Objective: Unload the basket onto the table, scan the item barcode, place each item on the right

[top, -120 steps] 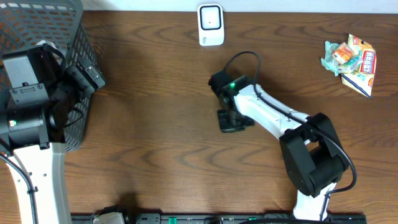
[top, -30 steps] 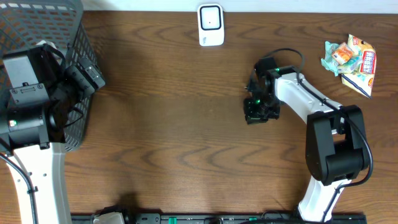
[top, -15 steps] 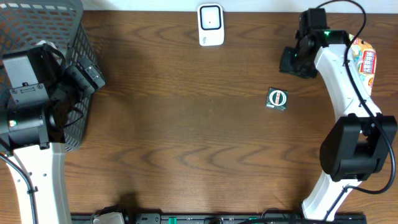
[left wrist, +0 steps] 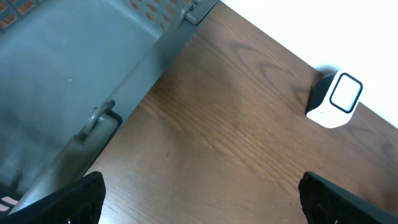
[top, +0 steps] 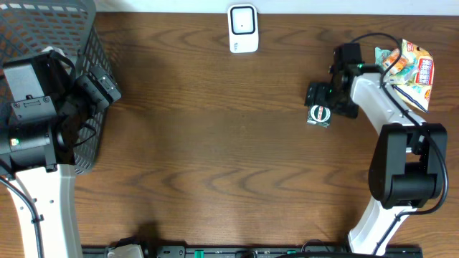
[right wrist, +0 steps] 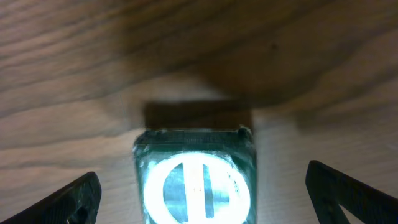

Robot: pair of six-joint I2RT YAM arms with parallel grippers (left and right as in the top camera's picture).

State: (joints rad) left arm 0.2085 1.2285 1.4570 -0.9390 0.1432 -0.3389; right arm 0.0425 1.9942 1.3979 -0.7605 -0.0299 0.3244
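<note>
Here, on the counter [top: 215,158], the left gripper [left wrist: 208,202] and right gripper [top: 324,102] show spread, empty jaws. The right hangs over the item [top: 319,115], upper right of the overhead view. An off-centre closure could skid this flat item.

No word or number can be read anywhere. The small dark packet [top: 320,115], lying toward the right edge of the table [top: 215,143], bears a white round emblem with a band across it; in the right wrist view it glares too much for any lettering to be made out. The white scanner [top: 243,29] at the middle of the far edge shows only a dark rounded-square outline on its face. The snack wrappers [top: 409,70] at the far right corner carry red and yellow print too small to read
</note>
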